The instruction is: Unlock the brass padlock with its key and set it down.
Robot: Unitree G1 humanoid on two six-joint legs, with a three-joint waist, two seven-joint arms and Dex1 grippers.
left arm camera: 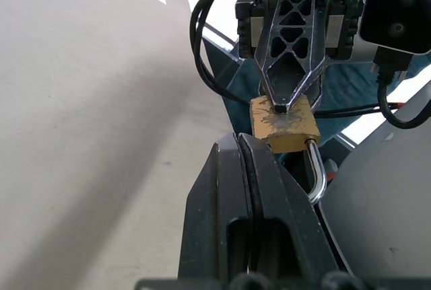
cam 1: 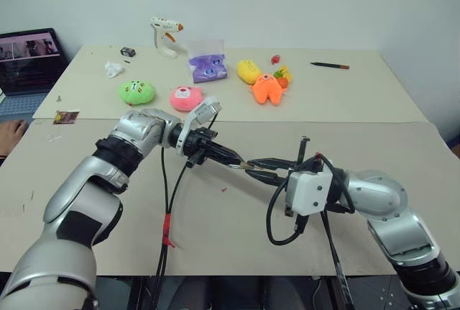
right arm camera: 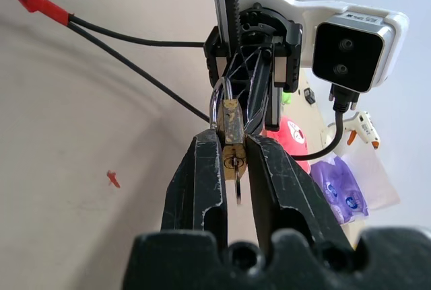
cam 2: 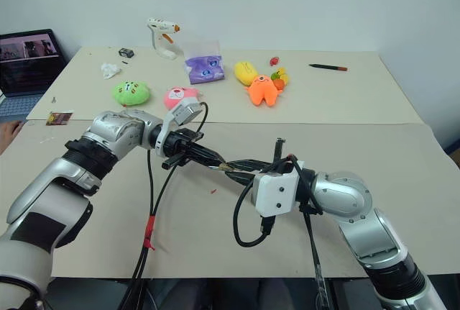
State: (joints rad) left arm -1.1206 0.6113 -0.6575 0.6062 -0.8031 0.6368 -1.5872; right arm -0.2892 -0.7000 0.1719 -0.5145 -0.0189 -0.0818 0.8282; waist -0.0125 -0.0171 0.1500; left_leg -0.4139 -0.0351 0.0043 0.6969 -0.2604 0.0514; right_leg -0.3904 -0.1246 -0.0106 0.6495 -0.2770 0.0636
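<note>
The right claw (right arm camera: 232, 143) is pinching the brass padlock (left arm camera: 285, 126) by its body, holding it off the counter (cam 1: 374, 119) with the keyhole face turned back towards that wrist. A thin silvery sliver hangs just below the keyhole, probably the key (right arm camera: 238, 193) (too slight to be sure). The left claw (cam 1: 240, 163) meets the padlock from the opposite side, its fingers pressed together, their tips right at the padlock; the shackle (left arm camera: 316, 174) curves just beside them, and I cannot tell whether they grip anything.

I judge the unlocking step is done: the shackle looks sprung open and the padlock is not yet set down. The next move likely calls for the left claw to open and back away, then the right to set the padlock down.

Below the padlock lies pale, bare counter with a tiny red scrap (cam 1: 223, 189) near. Well beyond the padlock sit plush toys (cam 1: 187, 97), a glue gun (cam 1: 164, 36) and a pen (cam 1: 330, 65); far to the padlock's left stand a laptop (cam 1: 29, 58) and a person's hand (cam 1: 8, 136).
</note>
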